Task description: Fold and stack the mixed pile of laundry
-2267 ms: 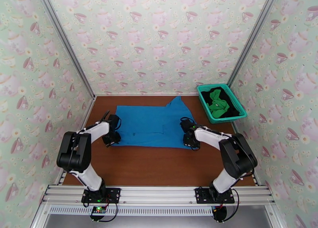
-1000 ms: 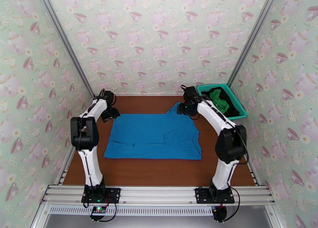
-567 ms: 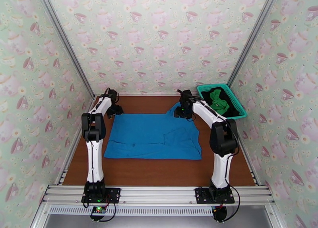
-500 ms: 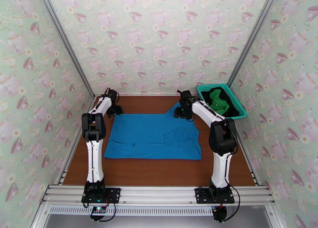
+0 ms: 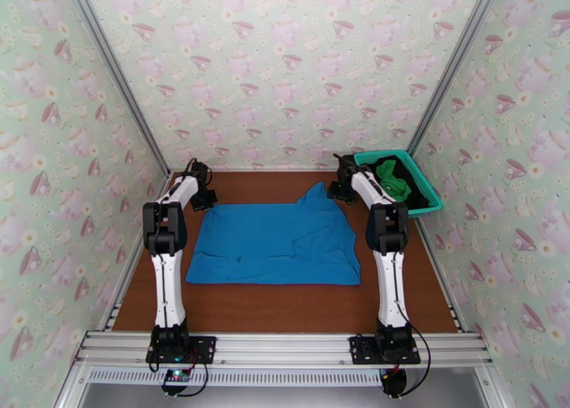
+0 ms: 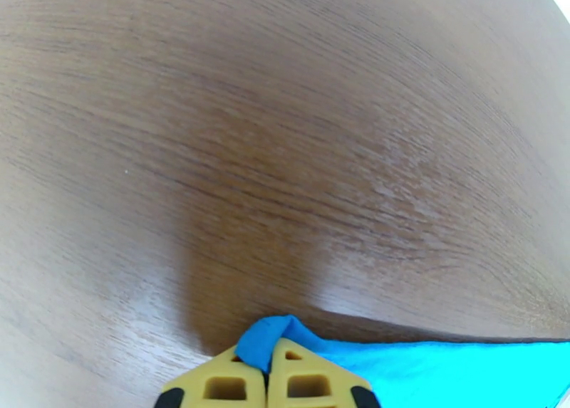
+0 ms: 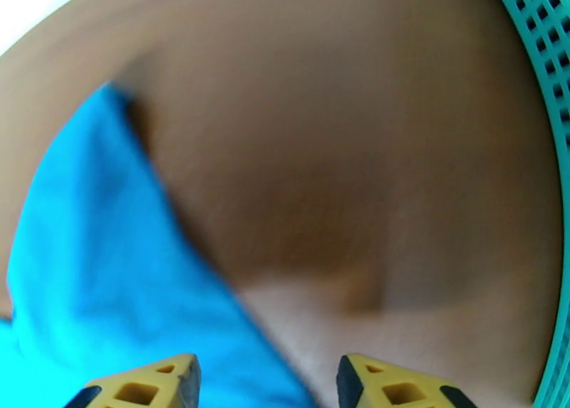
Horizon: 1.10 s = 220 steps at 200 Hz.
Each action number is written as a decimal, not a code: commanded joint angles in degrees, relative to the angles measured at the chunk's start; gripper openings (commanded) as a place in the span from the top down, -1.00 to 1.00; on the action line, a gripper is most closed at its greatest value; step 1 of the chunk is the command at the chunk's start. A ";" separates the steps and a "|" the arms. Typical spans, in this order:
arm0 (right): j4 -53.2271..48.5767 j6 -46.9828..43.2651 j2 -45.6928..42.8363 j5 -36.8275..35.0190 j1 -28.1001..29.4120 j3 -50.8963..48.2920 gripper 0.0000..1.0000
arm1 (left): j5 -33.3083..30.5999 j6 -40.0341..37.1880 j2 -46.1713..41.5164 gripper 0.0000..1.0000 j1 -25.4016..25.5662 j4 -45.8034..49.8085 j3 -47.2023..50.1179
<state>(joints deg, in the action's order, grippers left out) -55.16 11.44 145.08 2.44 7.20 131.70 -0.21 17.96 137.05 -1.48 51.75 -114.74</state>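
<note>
A: How far along is the laundry?

B: Barely begun, I'd judge. On the brown table [image 5: 285,310] the blue shirt [image 5: 278,242] lies flat in the middle, a rough rectangle with one sleeve pointing to the far right. Only its near side, with the sleeve, is folded in and there is no stack

A: And the other two pieces?

B: Both sit in the teal basket [image 5: 410,213] at the far right corner, the green garment [image 5: 392,181] bunched on top of the black garment [image 5: 420,199]. So the rest of the shirt's folding, two more pieces to fold and the stacking are all left

A: What are the hands doing?

B: The left hand [image 6: 269,356] is clamped on the shirt's far left corner, a small roll of blue cloth pinched between its fingers. The right hand [image 7: 267,377] gapes with nothing in it, over bare table just right of the sleeve's edge and near the basket wall

A: Materials?

B: The table is smooth wood grain with a slight sheen. The shirt is thin, soft and matte, with shallow creases. The basket is stiff plastic lattice with square holes. The fingers are yellow and rubbery-looking, with hollow cells
</note>
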 commanded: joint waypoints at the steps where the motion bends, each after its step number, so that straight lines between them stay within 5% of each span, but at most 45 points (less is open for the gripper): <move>1: -7.20 -0.58 4.72 3.92 0.73 5.40 -0.03 | 4.69 -0.14 2.00 1.00 1.24 0.37 2.33; 89: -8.96 0.97 8.31 5.81 4.11 6.12 0.17 | 5.22 0.06 2.05 1.00 1.31 0.21 2.04; 137: -11.19 2.12 10.70 3.87 4.22 10.03 1.00 | 5.65 0.06 1.73 1.00 1.49 -0.32 2.95; 220: -7.07 1.49 -5.02 1.34 2.42 2.94 1.00 | 6.14 0.41 -10.67 1.00 1.70 -6.03 9.39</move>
<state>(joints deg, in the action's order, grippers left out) -62.94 13.21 148.94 3.18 9.47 138.74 3.55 18.00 132.77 -0.73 47.55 -107.94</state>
